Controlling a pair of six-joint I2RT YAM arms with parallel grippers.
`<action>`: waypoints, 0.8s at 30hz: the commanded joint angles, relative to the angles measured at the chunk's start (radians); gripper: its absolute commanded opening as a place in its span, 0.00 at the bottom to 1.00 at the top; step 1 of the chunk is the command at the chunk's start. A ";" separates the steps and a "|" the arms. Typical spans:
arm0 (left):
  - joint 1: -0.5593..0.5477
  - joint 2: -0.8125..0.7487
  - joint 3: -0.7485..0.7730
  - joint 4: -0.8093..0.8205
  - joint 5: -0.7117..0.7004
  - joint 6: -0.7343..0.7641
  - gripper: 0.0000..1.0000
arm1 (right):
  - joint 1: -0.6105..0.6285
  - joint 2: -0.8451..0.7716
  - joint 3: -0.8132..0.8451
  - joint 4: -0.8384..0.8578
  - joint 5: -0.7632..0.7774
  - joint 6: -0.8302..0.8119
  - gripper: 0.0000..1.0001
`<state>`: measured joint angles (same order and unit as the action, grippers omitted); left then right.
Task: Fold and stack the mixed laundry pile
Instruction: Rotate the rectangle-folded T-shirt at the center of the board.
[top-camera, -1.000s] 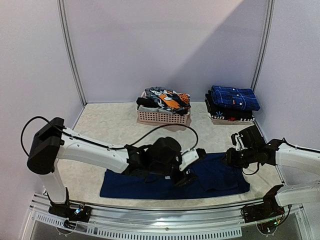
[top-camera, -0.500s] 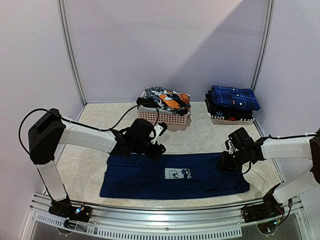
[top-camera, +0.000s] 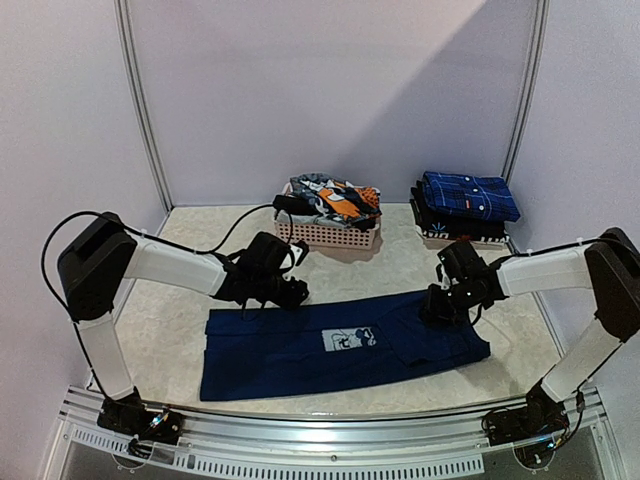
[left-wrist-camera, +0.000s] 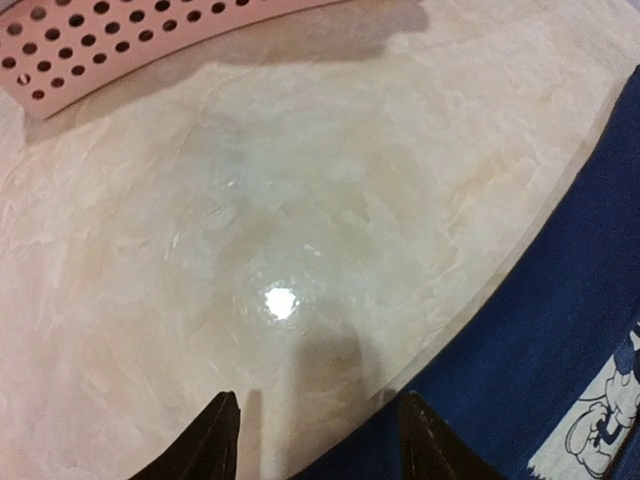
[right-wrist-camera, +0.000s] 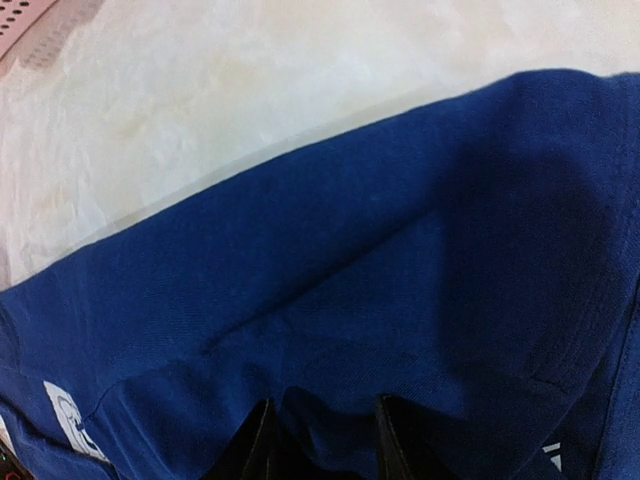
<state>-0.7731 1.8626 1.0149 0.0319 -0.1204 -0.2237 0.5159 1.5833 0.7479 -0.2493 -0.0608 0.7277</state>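
Up close we see what overhead hides: left tool (left-wrist-camera: 322, 442) spread above the surface (left-wrist-camera: 300, 200), right tool (right-wrist-camera: 325, 440) part open on the navy T-shirt (top-camera: 290, 358) lying flat; pink basket (top-camera: 330, 236) and folded stack (top-camera: 468, 195) behind.

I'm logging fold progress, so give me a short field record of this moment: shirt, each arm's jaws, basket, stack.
shirt: navy T-shirt, a long flat strip on table
left gripper: jaws open over bare table by shirt's far edge
right gripper: jaws part open on shirt's far right edge
basket: pink basket holds unfolded garments
stack: folded stack right of basket
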 joint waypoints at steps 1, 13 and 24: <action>0.030 0.007 -0.050 -0.020 -0.001 -0.026 0.54 | -0.004 0.118 0.045 -0.009 0.029 -0.010 0.33; 0.041 -0.063 -0.172 -0.029 -0.011 -0.090 0.51 | -0.004 0.309 0.259 -0.030 0.022 -0.030 0.33; 0.035 -0.163 -0.321 0.021 0.089 -0.215 0.50 | 0.001 0.469 0.437 -0.009 -0.101 -0.040 0.31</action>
<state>-0.7456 1.7233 0.7467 0.0700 -0.0998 -0.3683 0.5156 1.9495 1.1603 -0.2161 -0.1001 0.6964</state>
